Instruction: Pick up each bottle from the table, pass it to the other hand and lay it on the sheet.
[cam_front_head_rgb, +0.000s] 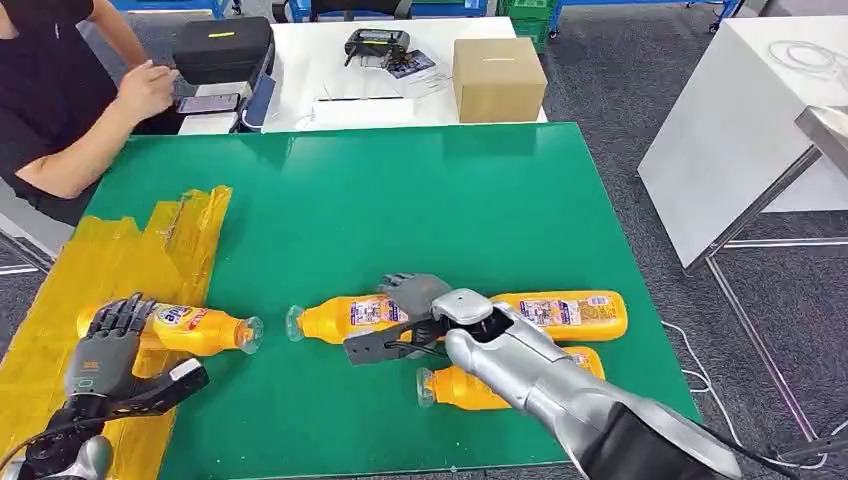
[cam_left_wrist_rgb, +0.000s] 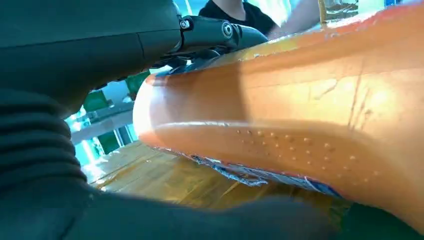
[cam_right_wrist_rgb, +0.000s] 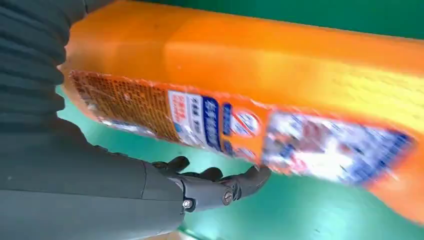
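An orange bottle (cam_front_head_rgb: 195, 328) lies on the yellow sheet (cam_front_head_rgb: 120, 260) at the table's left. My left hand (cam_front_head_rgb: 105, 350) has its fingers (cam_left_wrist_rgb: 220, 30) draped over that bottle's (cam_left_wrist_rgb: 300, 125) base, while its thumb is spread apart from it, its tip over the green top. Mid-table, a second orange bottle (cam_front_head_rgb: 345, 318) lies on the green top. My right hand (cam_front_head_rgb: 410, 310) straddles it, fingers on the far side and thumb along the near side. In the right wrist view the fingers (cam_right_wrist_rgb: 215, 182) are held nearly straight beside this bottle (cam_right_wrist_rgb: 250, 75) with green showing between. Two more bottles (cam_front_head_rgb: 570, 313) (cam_front_head_rgb: 465, 388) lie beside my right arm.
The green table (cam_front_head_rgb: 400, 200) ends in a white desk behind with a cardboard box (cam_front_head_rgb: 498, 78), a black case (cam_front_head_rgb: 220, 48) and a controller (cam_front_head_rgb: 378, 42). A person (cam_front_head_rgb: 70, 100) sits at the far left. A white table (cam_front_head_rgb: 740, 130) stands to the right.
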